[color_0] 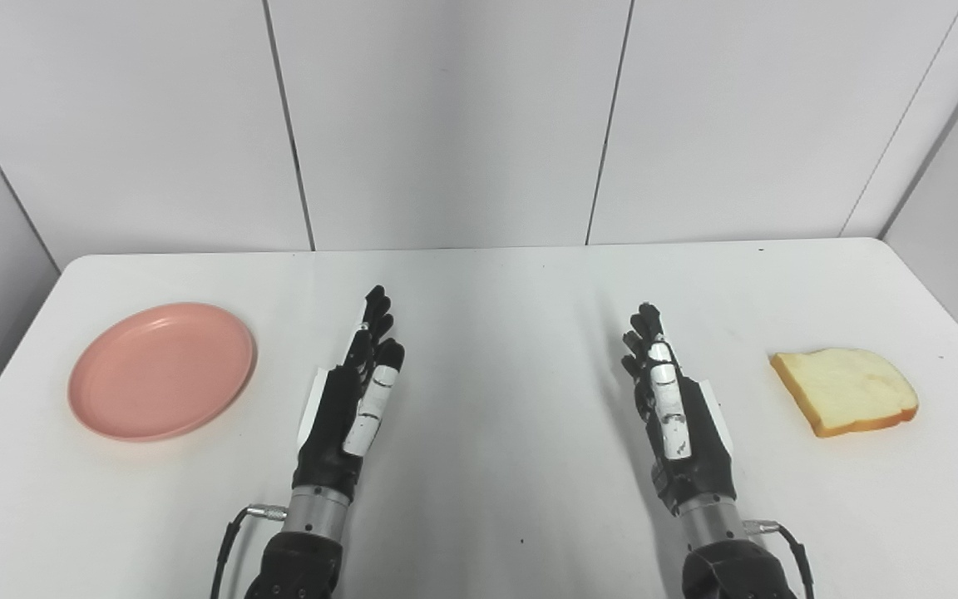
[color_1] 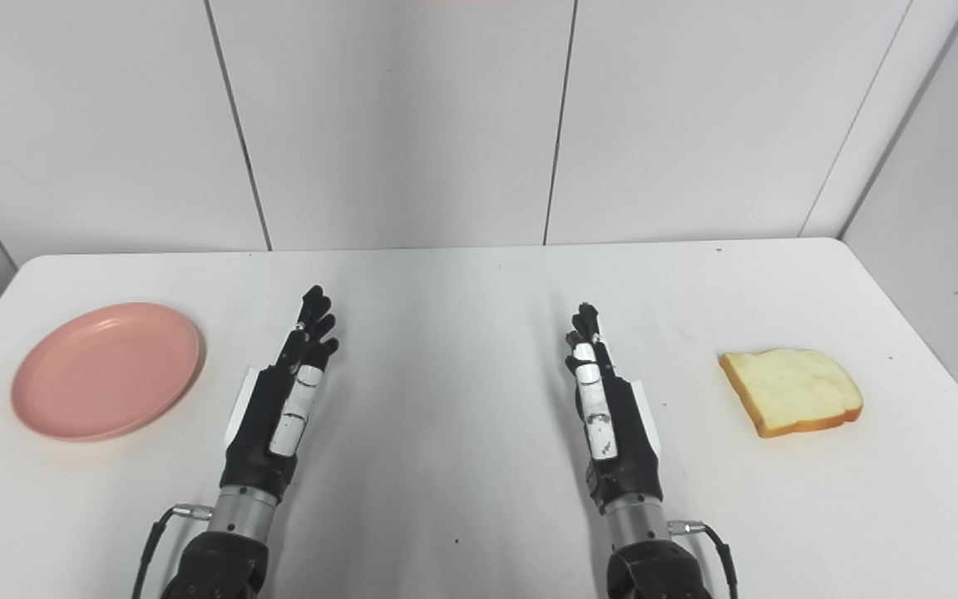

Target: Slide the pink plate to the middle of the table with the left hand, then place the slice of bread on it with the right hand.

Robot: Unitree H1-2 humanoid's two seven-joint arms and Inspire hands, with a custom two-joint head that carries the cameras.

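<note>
The pink plate (color_0: pixel 162 370) lies flat near the left edge of the white surface (color_0: pixel 496 283), round, smooth and glossy like plastic, with a shallow raised rim. The slice of bread (color_0: pixel 846 389) lies flat near the right edge, a squarish piece with a pale, porous crumb and a golden-brown crust; its long axis runs roughly left to right, with the rounded top toward the right edge. Between them, near the front edge, both black robot hands are open and hold nothing. The left robot hand (color_0: pixel 356 399) has its fingers straight, pointing toward the far edge and leaning slightly right. The right robot hand (color_0: pixel 669 403) mirrors it, leaning slightly left. Both stand well apart from plate and bread.
</note>
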